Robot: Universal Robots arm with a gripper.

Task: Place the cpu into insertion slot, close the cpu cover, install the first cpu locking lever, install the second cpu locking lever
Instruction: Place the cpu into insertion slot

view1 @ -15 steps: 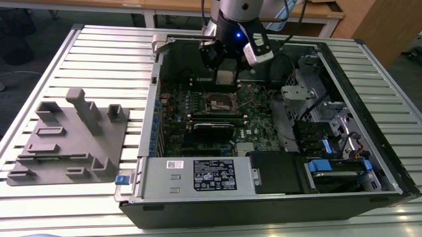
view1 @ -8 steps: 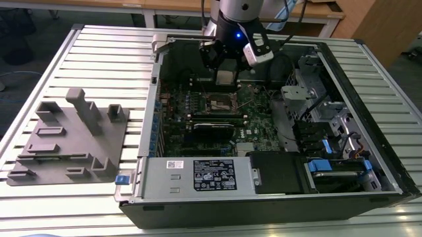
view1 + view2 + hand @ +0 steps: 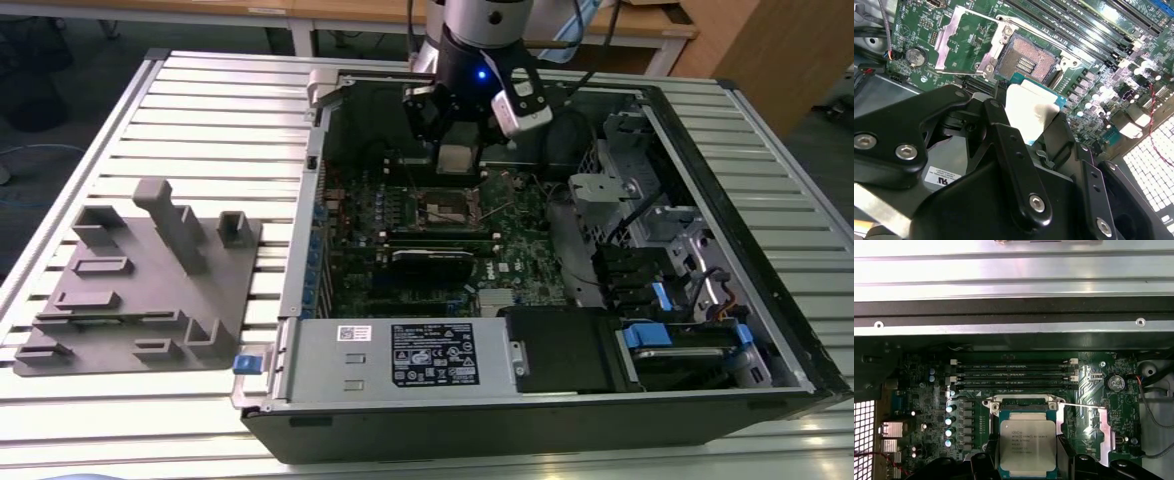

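Gripper [image 3: 458,160] hangs inside the open case [image 3: 534,435], its 2 black fingers [image 3: 999,122] pinching the cpu [image 3: 1030,111] by opposite edges. In the exterior view it sits above the slot [image 3: 447,208], a little toward the case's far wall. In the second wrist view the cpu is held just beside the slot and clear of it, not seated: the slot's dark centre and shiny rim are bare. In the first wrist view the chip's metal top faces the camera, a finger on either side, and it hides most of the slot behind it.

The cover [image 3: 946,42] is flipped open and lies flat on the board just beside the slot (green board shows through its window). 1 thin lever [image 3: 1081,405] runs from the slot's rim out over the cover. Memory slots [image 3: 1014,375] lie in a row near the slot, on the side away from the gripper. A coin battery [image 3: 915,56] sits beyond the cover.

Well apart from the slot, outside the case on the exterior view's left, a grey fixture [image 3: 134,270] rests on the ribbed table [image 3: 214,110].
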